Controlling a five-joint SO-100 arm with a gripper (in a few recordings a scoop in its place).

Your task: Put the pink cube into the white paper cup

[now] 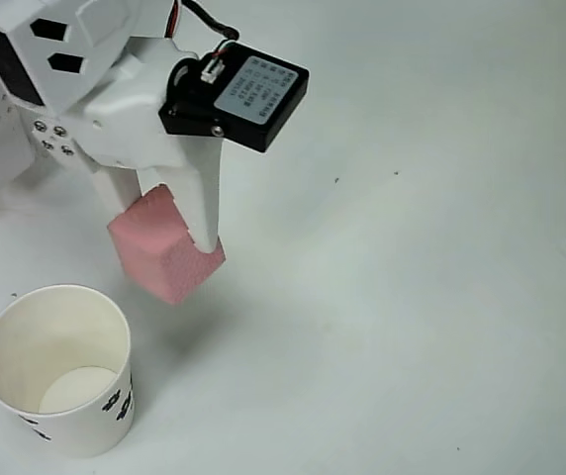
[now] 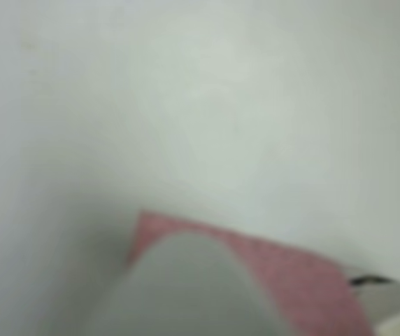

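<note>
Pick done: jaws clamp pink cube (image 1: 164, 247), seemingly clear of worktop (image 1: 412, 297); white paper cup (image 1: 60, 371) empty at 7 o'clock, drop left

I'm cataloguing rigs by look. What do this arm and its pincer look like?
The arm is white plastic with dark angular cut-outs and small silver screws. A black boxy motor carries a pale printed label, with red and black wires running into it. The pincer has smooth white tapered fingers.
</note>
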